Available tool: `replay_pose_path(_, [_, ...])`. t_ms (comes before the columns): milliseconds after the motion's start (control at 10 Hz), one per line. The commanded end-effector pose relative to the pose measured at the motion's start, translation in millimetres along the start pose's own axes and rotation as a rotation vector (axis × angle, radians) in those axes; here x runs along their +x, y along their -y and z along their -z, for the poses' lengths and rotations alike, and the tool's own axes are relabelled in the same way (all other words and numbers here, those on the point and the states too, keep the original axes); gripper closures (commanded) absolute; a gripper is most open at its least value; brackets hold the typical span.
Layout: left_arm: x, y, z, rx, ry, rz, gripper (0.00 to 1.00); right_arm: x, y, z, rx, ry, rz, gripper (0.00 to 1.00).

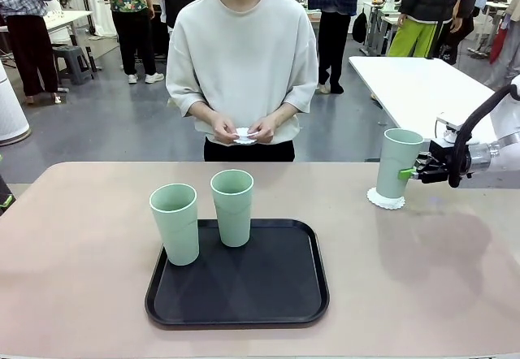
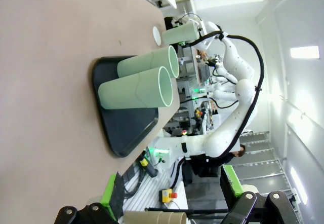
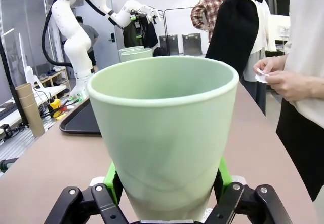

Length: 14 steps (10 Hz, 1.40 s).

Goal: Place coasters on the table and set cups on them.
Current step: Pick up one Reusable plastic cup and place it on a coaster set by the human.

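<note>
The right hand (image 1: 406,173) comes in from 3 o'clock in the front view and it is clamped on one cup (image 1: 400,162). In the right wrist view its green pads (image 3: 114,177) press on both sides of the lower wall of this cup. The cup is held just above a coaster (image 1: 385,200). The white scalloped edge of the coaster shows around the base, mostly on the 9 o'clock side. Both are at about 2 o'clock from the black tray (image 1: 244,294) and well apart from it.

The black tray lies in the middle of the desk, a little toward 6 o'clock. Two more cups stand upright on it. The first tray cup (image 1: 175,222) is at the 10 o'clock corner of the tray and the second tray cup (image 1: 232,206) is at its 12 o'clock edge. They are just beside each other and do not touch.

A person (image 1: 244,58) stands at 12 o'clock behind the desk. The person's fingers (image 1: 262,127) hold small white coasters (image 1: 245,136) in front of the body. How many there are, I cannot tell.

In the left wrist view the left hand (image 2: 169,203) has its two fingers wide apart with nothing clamped between them. It looks along the desk from the 9 o'clock end.
</note>
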<state>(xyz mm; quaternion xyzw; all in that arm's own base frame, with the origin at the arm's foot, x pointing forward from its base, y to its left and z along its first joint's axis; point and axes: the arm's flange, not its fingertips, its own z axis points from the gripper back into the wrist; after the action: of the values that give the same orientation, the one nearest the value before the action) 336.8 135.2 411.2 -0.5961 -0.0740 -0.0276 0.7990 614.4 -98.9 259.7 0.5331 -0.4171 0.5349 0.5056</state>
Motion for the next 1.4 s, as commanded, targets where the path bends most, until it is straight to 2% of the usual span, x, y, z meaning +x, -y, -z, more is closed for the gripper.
replay_pose_path(0, [-0.1,1.5,-0.4,-0.019,0.011,0.011,0.0,-3.5,7.4,-0.2,0.032,-0.037,-0.049,0.15])
replay_pose_path(1300, [-0.1,1.5,-0.4,-0.019,0.011,0.011,0.0,-24.1,22.7,-7.7,0.0,-0.02,-0.006,0.15])
